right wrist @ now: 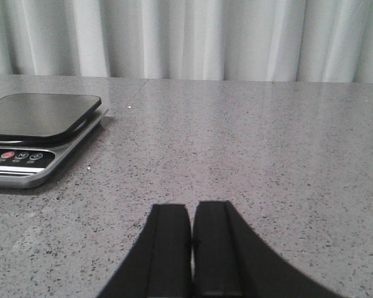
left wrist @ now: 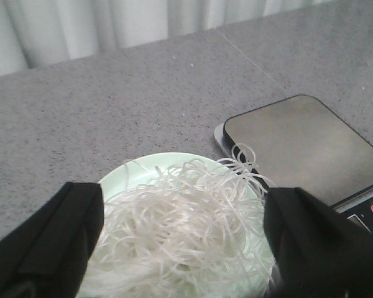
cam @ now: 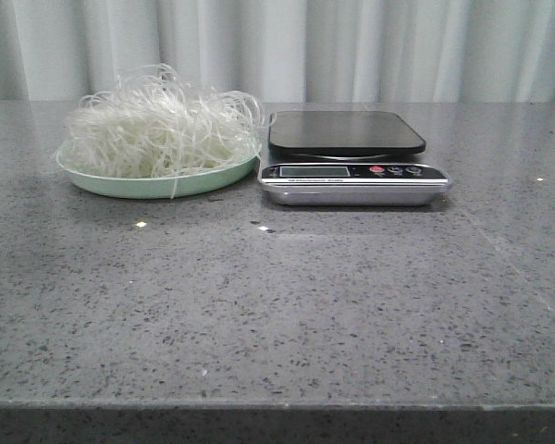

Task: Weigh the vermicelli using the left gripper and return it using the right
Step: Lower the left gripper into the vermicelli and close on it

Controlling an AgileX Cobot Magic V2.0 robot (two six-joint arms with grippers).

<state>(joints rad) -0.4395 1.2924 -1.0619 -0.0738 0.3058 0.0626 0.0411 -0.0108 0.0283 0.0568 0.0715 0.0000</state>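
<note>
**Vermicelli on plate, left tool poised for pickup**

Vermicelli [cam: 157, 129] sits heaped on the green plate [cam: 157, 185], far left of the tabletop [cam: 277, 296], just beside the scale [cam: 351, 157]. A few strands loop over the plate rim toward the scale. Scale platform is bare.

Left tool [left wrist: 183, 248]: spread wide, fingers [left wrist: 50, 242] flanking the pile from above, nothing pinched yet. In the front view neither arm shows. Right tool [right wrist: 193, 248]: pressed together, empty, parked low over bare tabletop to the right of the scale.

Step in hand, as I read it: grab the pile with the left and move it to the platform.

How to do it well:
- Drop straight down, centred on the heap, so the fingers bite into the bulk, not the fringe.
- Go deep but stop short of the plate; dragging the plate would nudge the scale.
- Close fully. The tangle is springy and will compress a lot.
- Lift high before traversing; trailing loops could snag the rim or leave strands behind.
- Release centred on the platform, with no strands hanging onto the button strip [cam: 393, 170].
</note>
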